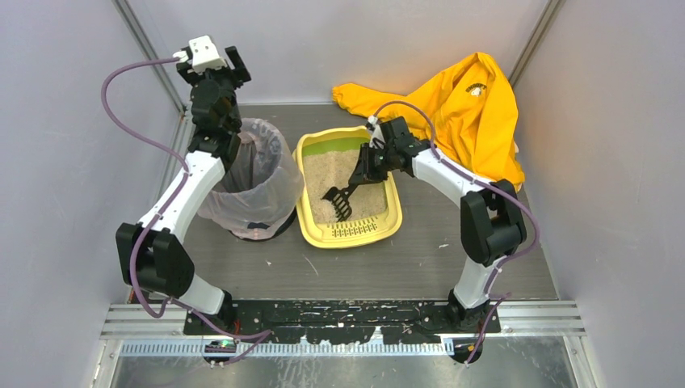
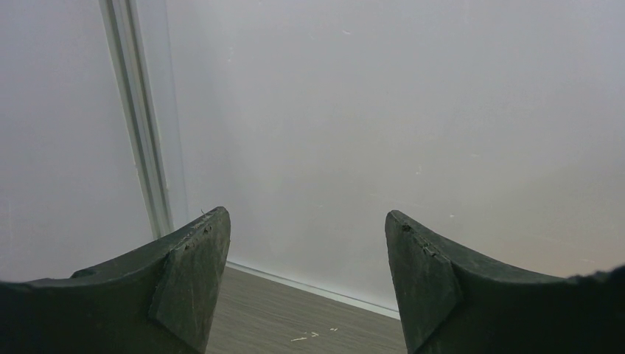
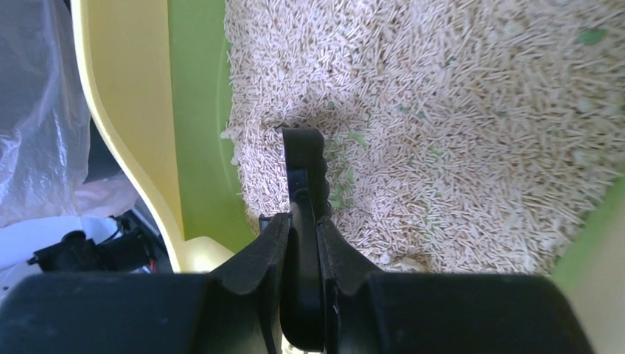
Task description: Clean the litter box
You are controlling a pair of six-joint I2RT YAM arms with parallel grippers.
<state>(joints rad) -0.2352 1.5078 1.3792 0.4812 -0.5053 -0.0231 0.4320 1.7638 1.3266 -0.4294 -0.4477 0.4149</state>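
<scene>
The yellow litter box (image 1: 392, 220) with its green inner wall (image 3: 195, 110) and beige litter (image 3: 457, 125) lies mid-table. My right gripper (image 1: 365, 171) is shut on the handle of a black slotted scoop (image 1: 338, 202), whose head rests in the litter near the box's front left. In the right wrist view the handle (image 3: 304, 169) is pinched between the fingers of the right gripper (image 3: 302, 221). My left gripper (image 1: 234, 63) is raised behind the bin, facing the back wall. It stands open and empty, also seen as the left gripper (image 2: 306, 221) in its wrist view.
A round bin lined with a translucent bag (image 1: 250, 182) stands left of the litter box, under the left arm. An orange-yellow garment (image 1: 464, 109) lies crumpled at the back right. Grey walls enclose three sides. Small litter bits (image 1: 311, 265) dot the table.
</scene>
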